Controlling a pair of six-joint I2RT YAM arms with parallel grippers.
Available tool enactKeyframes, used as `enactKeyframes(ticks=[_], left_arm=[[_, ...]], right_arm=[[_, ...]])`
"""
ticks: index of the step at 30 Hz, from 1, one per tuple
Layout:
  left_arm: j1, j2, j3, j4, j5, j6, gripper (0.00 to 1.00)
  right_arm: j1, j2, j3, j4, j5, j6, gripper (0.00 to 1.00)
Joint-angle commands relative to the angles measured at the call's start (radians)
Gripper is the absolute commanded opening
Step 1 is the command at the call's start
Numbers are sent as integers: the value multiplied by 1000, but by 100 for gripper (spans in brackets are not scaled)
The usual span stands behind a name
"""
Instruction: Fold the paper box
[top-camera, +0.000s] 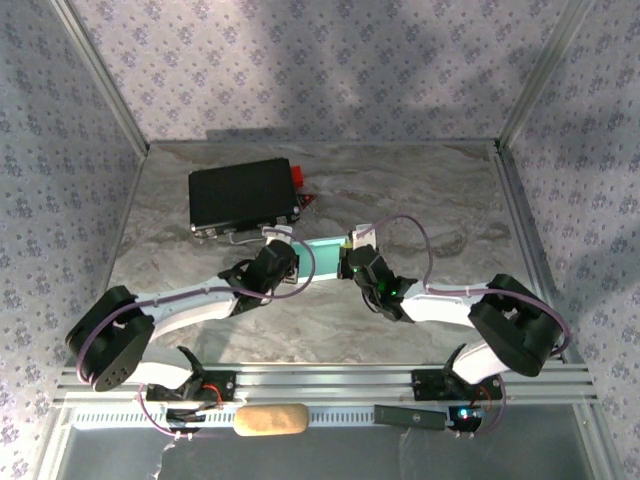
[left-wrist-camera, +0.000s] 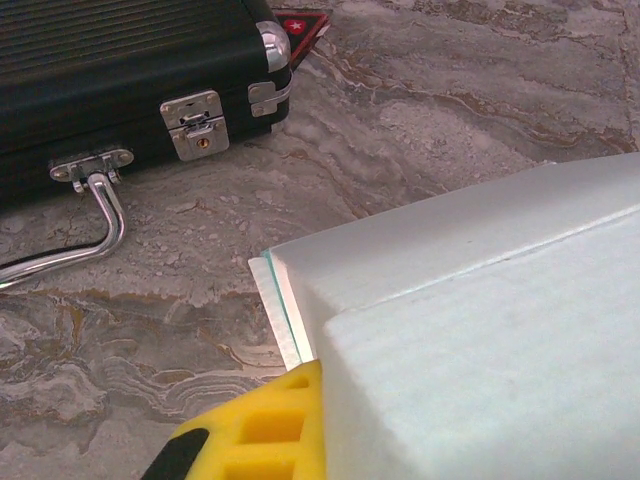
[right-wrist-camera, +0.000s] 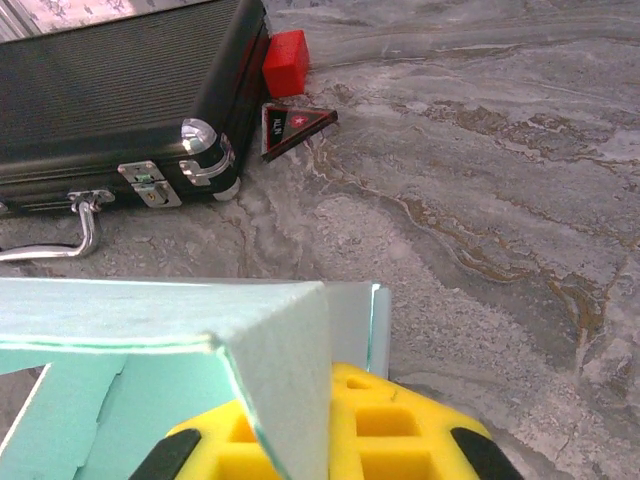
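Observation:
The paper box is pale light-blue card, held just above the marbled table between my two grippers. My left gripper is shut on its left end. In the left wrist view one yellow finger presses against the card's edge, while the box hides the other finger. My right gripper is shut on the right end. In the right wrist view a folded wall of the box stands pinched between the two yellow fingers, and a flap lies open to the left.
A black case with metal latches and a handle lies at the back left, with a red block and a small black-and-red triangle at its right end. Patterned walls enclose the table. An aluminium rail runs along the near edge.

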Motion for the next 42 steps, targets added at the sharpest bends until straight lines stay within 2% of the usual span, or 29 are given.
enactKeyframes(ticks=[1, 11, 15, 19, 22, 26, 31, 37, 42], left_arm=[[-31, 6, -29, -14, 79, -32, 0], [-51, 19, -42, -13, 51, -50, 0], [-62, 23, -40, -21, 32, -57, 0], [-76, 33, -33, -44, -4, -73, 0], [-100, 43, -21, -63, -54, -99, 0], [-146, 56, 13, -128, -162, -148, 0], [-173, 71, 46, -191, -252, -204, 0], [-195, 88, 63, -207, -285, -242, 0], [-200, 88, 70, -217, -287, -269, 0]], right_arm=[[15, -6, -29, -74, -32, -9, 10], [19, -25, -34, -103, -37, 5, 17], [20, -51, -33, -134, -33, 15, 28], [29, -102, 6, -262, -33, 52, 45], [44, -155, 39, -409, -28, 139, 55], [82, -266, -17, -441, -99, 292, 64], [135, -388, -49, -532, -142, 479, 67], [190, -595, -116, -624, -110, 764, 64], [254, -718, -102, -712, 30, 1015, 67]])
